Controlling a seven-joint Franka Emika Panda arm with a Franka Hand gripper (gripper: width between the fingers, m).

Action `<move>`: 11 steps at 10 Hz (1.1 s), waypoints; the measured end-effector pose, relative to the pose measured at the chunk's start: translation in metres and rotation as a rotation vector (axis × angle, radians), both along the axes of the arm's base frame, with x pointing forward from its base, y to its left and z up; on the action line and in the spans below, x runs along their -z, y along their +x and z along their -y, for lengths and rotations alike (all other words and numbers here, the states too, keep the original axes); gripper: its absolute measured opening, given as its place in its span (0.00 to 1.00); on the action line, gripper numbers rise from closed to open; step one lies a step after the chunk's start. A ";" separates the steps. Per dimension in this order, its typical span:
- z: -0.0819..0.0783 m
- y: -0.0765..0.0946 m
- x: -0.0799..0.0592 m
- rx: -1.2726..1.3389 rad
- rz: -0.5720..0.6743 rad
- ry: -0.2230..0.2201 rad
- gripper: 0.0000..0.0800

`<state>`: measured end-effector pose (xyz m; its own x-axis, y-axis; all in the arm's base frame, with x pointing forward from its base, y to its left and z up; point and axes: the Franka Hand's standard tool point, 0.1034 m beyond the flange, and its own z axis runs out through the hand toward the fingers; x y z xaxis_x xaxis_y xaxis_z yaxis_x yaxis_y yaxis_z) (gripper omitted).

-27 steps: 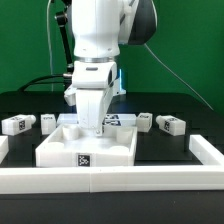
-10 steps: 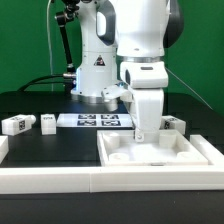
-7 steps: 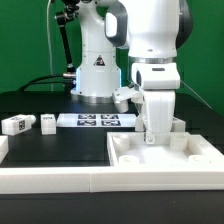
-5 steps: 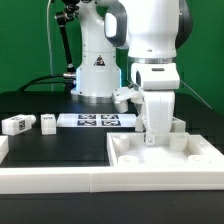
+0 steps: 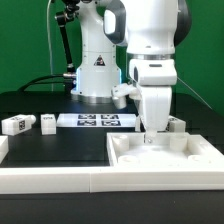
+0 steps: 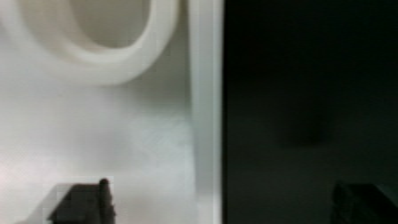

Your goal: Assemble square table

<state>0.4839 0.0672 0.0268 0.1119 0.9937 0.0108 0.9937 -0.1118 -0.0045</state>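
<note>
— Do your jaws hold anything?
— No: your gripper (image 5: 152,134) has its jaws wide and empty, astride an edge of the large white plastic square slab (image 5: 165,153), which lies on the black surface (image 5: 40,146) at the exterior view's right.

I see the marker board (image 5: 95,120) lying flat on the black table (image 5: 40,150), well back from the white rail (image 5: 50,180) along the front edge; green wall (image 5: 25,40) behind it all.
</note>
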 end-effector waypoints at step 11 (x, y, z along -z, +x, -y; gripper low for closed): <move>-0.025 -0.019 -0.021 0.251 0.014 -0.002 0.81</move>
